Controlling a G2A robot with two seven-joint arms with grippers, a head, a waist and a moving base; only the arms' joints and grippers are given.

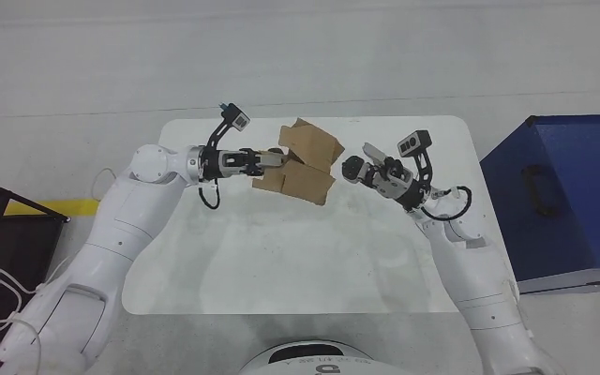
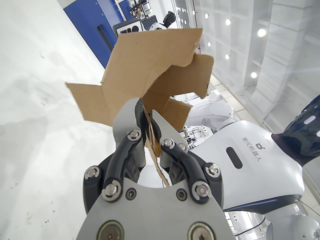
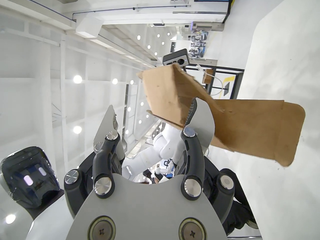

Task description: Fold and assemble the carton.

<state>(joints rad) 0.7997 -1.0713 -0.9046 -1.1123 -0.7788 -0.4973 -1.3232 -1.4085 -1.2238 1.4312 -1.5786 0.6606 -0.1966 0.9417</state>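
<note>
Your left gripper (image 2: 146, 111) is clamped on a flap of the brown cardboard carton (image 1: 305, 161), holding it above the white table (image 1: 281, 272), likely to free its panels for folding. Your right gripper (image 3: 152, 116), jaws wide, grips nothing.

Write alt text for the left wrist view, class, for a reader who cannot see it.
The left gripper is shut on an edge of a brown cardboard carton, its flaps splayed open, held above a white table.
</note>
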